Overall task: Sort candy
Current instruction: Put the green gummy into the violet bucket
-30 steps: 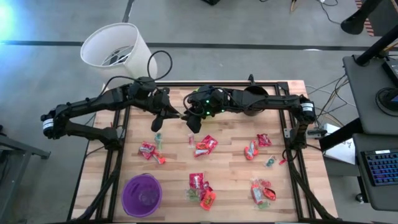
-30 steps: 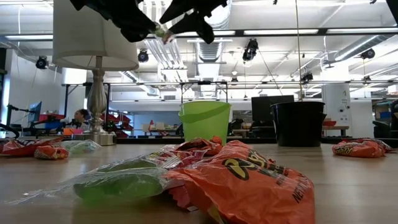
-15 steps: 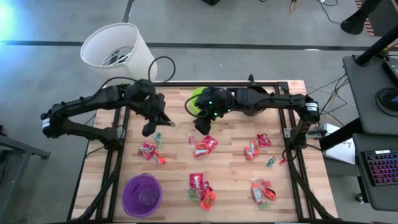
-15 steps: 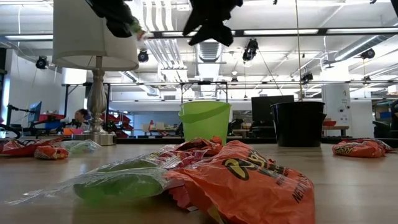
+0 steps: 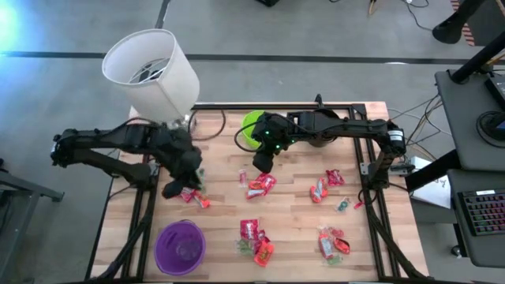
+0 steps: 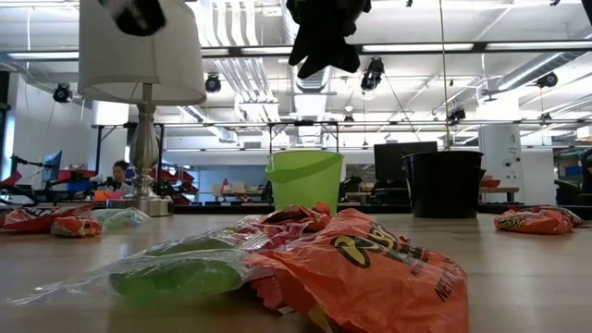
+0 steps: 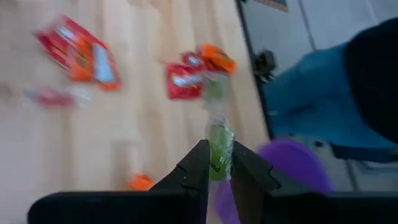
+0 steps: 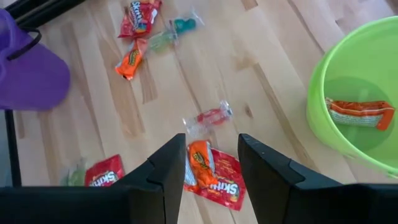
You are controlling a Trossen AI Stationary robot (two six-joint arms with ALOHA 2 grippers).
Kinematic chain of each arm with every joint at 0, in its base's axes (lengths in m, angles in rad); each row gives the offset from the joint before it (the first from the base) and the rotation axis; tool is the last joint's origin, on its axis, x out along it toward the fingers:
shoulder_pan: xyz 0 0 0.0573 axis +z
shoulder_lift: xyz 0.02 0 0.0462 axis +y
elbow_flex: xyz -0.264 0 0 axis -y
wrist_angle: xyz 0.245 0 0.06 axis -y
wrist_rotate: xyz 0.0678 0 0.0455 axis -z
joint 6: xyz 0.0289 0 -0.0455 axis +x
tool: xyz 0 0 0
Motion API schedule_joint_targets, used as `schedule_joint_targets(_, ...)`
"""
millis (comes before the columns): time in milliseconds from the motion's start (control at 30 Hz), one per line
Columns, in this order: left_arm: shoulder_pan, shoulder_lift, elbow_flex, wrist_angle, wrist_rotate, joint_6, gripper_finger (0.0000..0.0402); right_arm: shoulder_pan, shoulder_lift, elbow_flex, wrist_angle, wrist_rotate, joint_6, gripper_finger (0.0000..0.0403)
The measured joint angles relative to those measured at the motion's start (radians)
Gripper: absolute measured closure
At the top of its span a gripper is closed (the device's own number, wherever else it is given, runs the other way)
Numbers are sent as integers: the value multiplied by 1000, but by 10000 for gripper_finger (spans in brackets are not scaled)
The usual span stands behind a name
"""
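Looking across the pale butcher-block wooden table (image 5: 292,209), I see my 2 dark arms above it, the left arm (image 5: 110,146) reaching in from the table's left edge and the right arm (image 5: 347,130) stretched along the far edge. Beyond the far-left corner stands the big white drum lampshade (image 5: 150,67) on its silver stem. 3 cups come next: a round purple plastic cup (image 5: 180,246) at the near-left corner, a bright green plastic cup (image 8: 357,93) at the far middle with 1 orange packet (image 8: 359,114) lying in its bottom, and a black cup (image 6: 444,183) just beside it on the far edge. My left gripper (image 7: 217,165) hangs over the left part of the table between the lamp and the purple cup, its fingers pinched on a small clear-wrapped green sweet (image 7: 219,142) that sticks out past the tips. My right gripper (image 8: 211,162) hovers near the green cup with its fingers (image 8: 171,162) spread apart and nothing between them, directly above an orange packet lying on a flat red packet (image 8: 214,176), with a clear-wrapped red sweet (image 8: 208,118) just beyond. More crinkly red, orange and green candy (image 5: 331,241) lies scattered over the near and right parts of the table, well apart from the cups.
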Motion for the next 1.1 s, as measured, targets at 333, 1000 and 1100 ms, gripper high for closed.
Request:
schedule_joint_targets(333, -266, -52, 0, -37, -6, -396, 364, 0, 0, 0, -2, 0, -12, 266)
schedule_joint_targets(1000, -494, 28, 0, 4, -4, -785, 364, 0, 1, 0, -71, 0, -78, 263)
schedule_joint_targets(1100, -499, 49, 0, 5, 10, -817, 361, 0, 1, 0, -79, 0, -79, 265)
